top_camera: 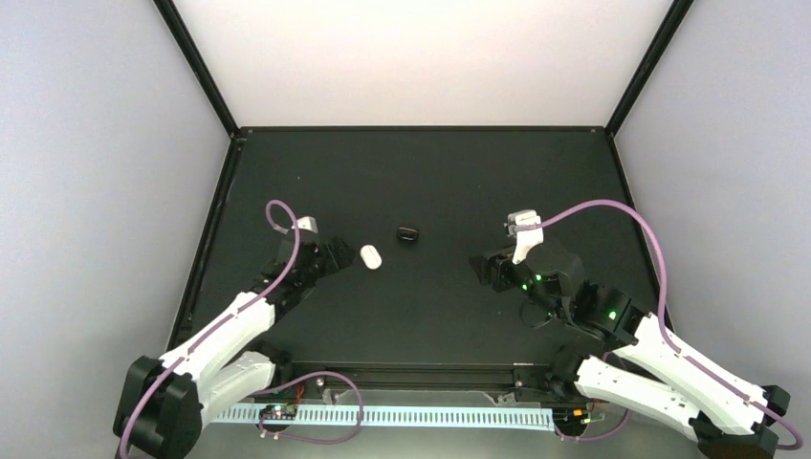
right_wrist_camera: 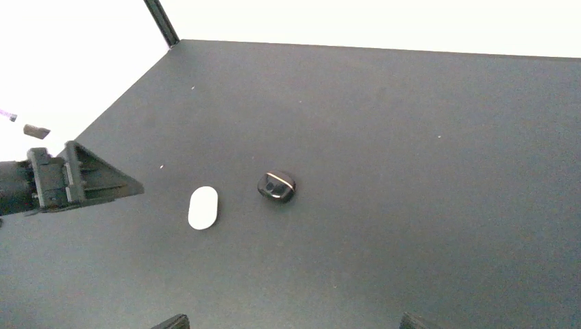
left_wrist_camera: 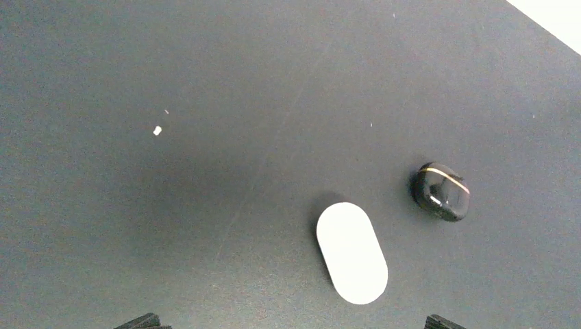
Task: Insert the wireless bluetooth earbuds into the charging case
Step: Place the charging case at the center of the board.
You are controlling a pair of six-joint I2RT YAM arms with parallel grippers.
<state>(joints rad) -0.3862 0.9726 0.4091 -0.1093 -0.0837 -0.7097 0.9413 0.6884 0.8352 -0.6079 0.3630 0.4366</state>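
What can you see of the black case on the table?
The black case is a small, rounded, glossy pebble, plastic by its look, with a thin gold line curving across it. It appears shut and rests on the dark table near mid-table, beside but apart from the white oval case. Only the table touches it.

White-shelled arms [top_camera: 220,335], black left hand [top_camera: 344,254] and right hand [top_camera: 478,270], looping purple cables [top_camera: 612,206].

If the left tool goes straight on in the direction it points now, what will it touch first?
Most likely the white case, just ahead of the left tool; the tool's height is unclear.
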